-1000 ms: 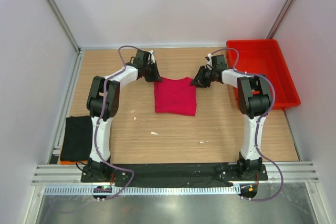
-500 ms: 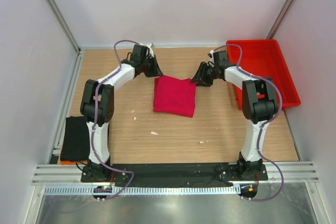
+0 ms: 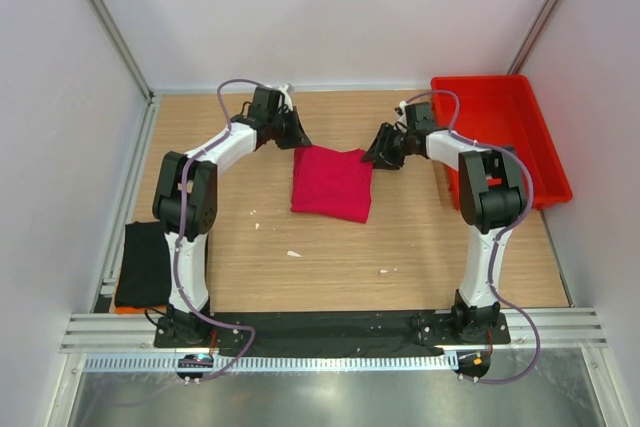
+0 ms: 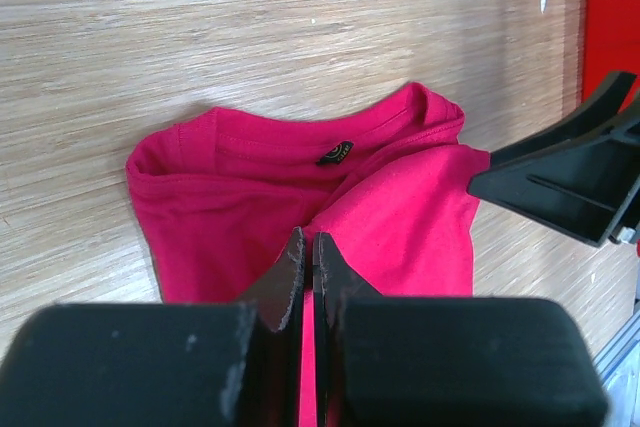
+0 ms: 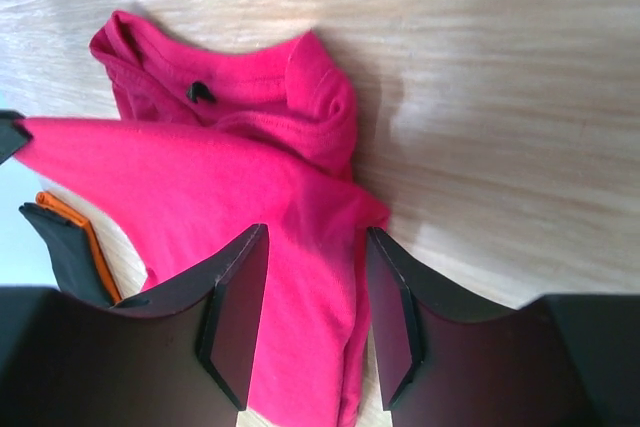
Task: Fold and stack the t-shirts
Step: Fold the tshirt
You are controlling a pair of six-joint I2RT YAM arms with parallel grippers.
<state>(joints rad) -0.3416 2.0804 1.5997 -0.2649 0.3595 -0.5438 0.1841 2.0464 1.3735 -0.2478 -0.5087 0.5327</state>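
Crimson-pink t-shirt (image 3: pixel 332 183) lies folded mid-table, toward 12 o'clock; against a second ago it sits slightly skewed, far edge bunched. Left gripper (image 3: pixel 297 139) at its 11 o'clock corner, fingers pressed together on a raised fold of the cloth. Right gripper (image 3: pixel 372 157) at the 1 o'clock corner, fingers spread wider than before, cloth under the gap, not pinched. Left elbow has swung outward. Black t-shirt (image 3: pixel 145 262) unchanged at the 8 o'clock edge; red tray (image 3: pixel 510 132) at 2 o'clock
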